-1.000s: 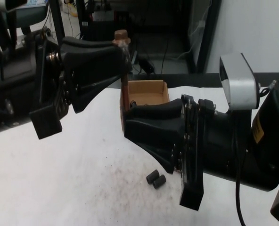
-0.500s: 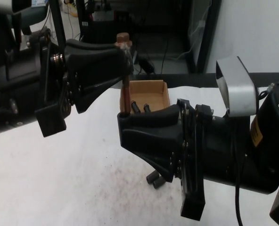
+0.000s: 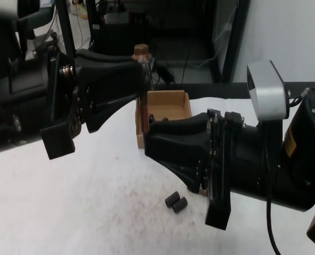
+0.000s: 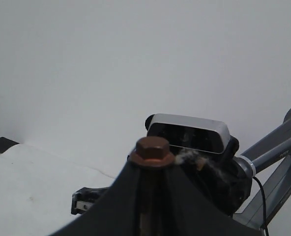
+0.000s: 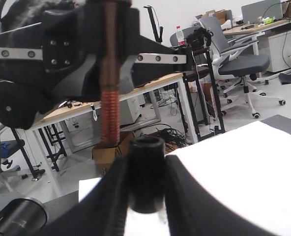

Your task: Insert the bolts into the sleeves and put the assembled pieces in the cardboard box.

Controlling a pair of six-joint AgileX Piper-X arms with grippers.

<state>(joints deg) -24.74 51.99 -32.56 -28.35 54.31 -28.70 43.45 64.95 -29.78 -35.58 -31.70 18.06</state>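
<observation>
In the high view, the left end effector [image 3: 142, 79] is hanging at the upper left of the frame, clenched on a bolt [image 3: 141, 51] with its head pointing up and its long axis vertical. At centre, the right end effector [image 3: 153, 134] is sitting before the cardboard box [image 3: 171, 96]. Two loose sleeves [image 3: 175, 202] are lying on the surface [image 3: 93, 202] at lower centre.

In the left wrist view, the fingers [image 4: 117, 206] are pinching the bolt just under its head.

In the right wrist view, the right end effector is gripping an upright sleeve [image 5: 145, 169], open end up. The bolt's threaded end is pointing down close to the sleeve's rim, not inside it.

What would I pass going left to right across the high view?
From the left: left arm's wrist → bolt head → two loose sleeves → right arm's wrist camera. The cardboard box overlaps the bolt and sleeves, so it's left out.
</observation>
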